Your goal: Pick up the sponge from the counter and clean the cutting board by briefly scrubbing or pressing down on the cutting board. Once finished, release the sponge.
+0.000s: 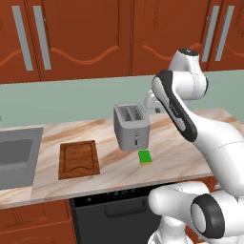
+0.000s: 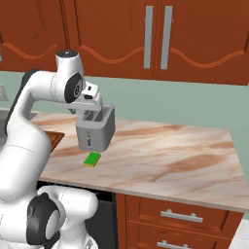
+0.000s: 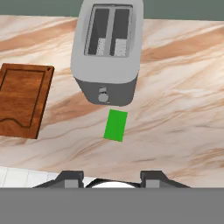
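While its two dark fingertips (image 3: 70,178) stand apart at the bottom of the hand view, the gripper (image 3: 111,180) is open and grips nothing, hanging high above the counter (image 3: 183,109) and looking down over the toaster (image 3: 109,48).

The sponge (image 3: 116,125), a small bright green block, lies flat on the counter just in front of the toaster's lever end, near it but not touching. In the hand view its long axis runs almost straight up the frame, tilted slightly so that its far end leans right, pointing at the toaster's front face; in the left base view the sponge (image 1: 145,157) sits close to the counter's front edge, a thin yellow layer showing along its near side.

The cutting board (image 3: 19,98), dark brown wood with a grooved border, lies flat to the left of the toaster, well apart from the sponge. Beyond the board in the left base view is a grey sink basin (image 1: 14,157).
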